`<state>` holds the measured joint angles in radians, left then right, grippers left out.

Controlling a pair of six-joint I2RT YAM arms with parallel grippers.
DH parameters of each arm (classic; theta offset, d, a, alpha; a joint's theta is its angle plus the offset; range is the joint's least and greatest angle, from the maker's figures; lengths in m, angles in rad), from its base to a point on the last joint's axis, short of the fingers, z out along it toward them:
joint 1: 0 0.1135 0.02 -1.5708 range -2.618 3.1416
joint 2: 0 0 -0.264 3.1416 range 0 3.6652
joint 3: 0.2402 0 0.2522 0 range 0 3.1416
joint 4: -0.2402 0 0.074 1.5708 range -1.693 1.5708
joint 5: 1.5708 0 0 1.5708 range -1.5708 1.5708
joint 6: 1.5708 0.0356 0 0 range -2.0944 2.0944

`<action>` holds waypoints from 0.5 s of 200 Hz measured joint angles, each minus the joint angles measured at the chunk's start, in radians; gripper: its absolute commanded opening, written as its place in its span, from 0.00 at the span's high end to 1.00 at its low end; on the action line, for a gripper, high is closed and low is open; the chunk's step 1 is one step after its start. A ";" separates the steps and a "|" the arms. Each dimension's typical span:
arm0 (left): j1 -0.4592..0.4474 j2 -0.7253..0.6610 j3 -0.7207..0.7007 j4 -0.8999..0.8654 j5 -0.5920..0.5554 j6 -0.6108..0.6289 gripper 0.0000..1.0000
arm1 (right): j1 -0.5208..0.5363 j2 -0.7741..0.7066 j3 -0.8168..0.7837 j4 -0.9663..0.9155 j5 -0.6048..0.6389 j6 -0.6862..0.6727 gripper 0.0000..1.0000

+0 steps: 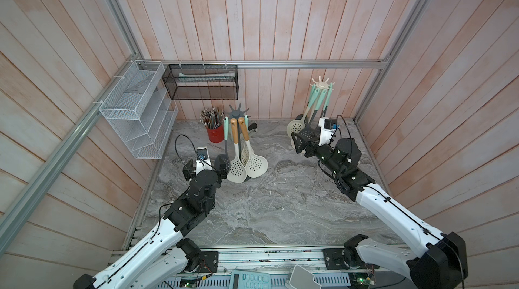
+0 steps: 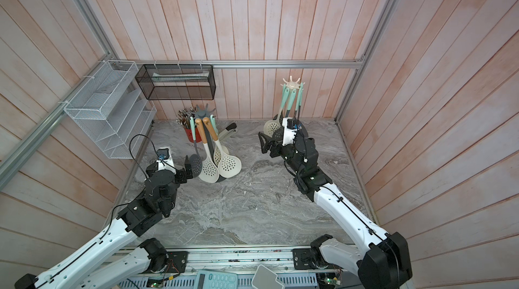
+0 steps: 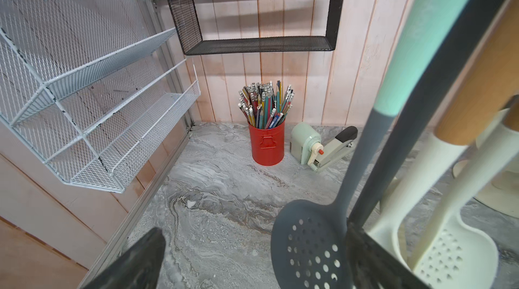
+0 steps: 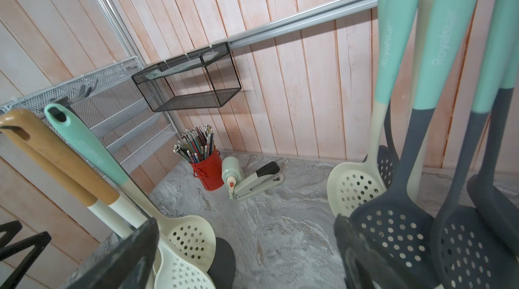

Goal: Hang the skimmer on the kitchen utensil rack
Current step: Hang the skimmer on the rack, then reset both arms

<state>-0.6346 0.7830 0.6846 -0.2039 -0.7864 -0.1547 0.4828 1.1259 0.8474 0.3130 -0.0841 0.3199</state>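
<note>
left end effector (image 3: pixel 254 231) and right end effector (image 4: pixel 245 221) gape, released; perforated matte dark-grey skimmer (image 3: pixel 309 248) hangs from spoked grey rack (image 1: pixel 238 111).

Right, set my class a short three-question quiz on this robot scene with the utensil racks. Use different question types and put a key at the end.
1. True or false: the red metal pencil tin lies tipped over on the grey marbled tabletop.
2. The hooked top of the tall utensil rack nearest the right gripper is: A cream, B black, C red.
3. Complete: the left gripper has its jaws ____.
Key: 1 false, it stands upright; 2 A; 3 open.
</note>
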 measured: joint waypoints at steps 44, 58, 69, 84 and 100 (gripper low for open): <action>0.185 -0.015 0.000 -0.028 0.198 -0.066 0.00 | -0.042 -0.041 -0.107 0.000 0.010 -0.010 0.02; 0.257 -0.013 0.000 -0.031 0.263 -0.089 0.00 | -0.063 -0.065 -0.143 0.008 0.012 -0.006 0.02; 0.307 -0.013 0.000 -0.034 0.309 -0.105 0.00 | -0.080 -0.082 -0.167 0.011 0.012 -0.001 0.02; 0.368 -0.013 -0.007 -0.027 0.363 -0.127 0.00 | -0.101 -0.101 -0.200 0.022 0.016 0.006 0.01; 0.420 -0.013 -0.023 -0.015 0.412 -0.146 0.00 | -0.122 -0.126 -0.243 0.032 0.024 0.016 0.01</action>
<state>-0.2146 0.7700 0.6613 -0.2192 -0.3744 -0.3004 0.3611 1.0004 0.6041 0.3454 -0.0597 0.3359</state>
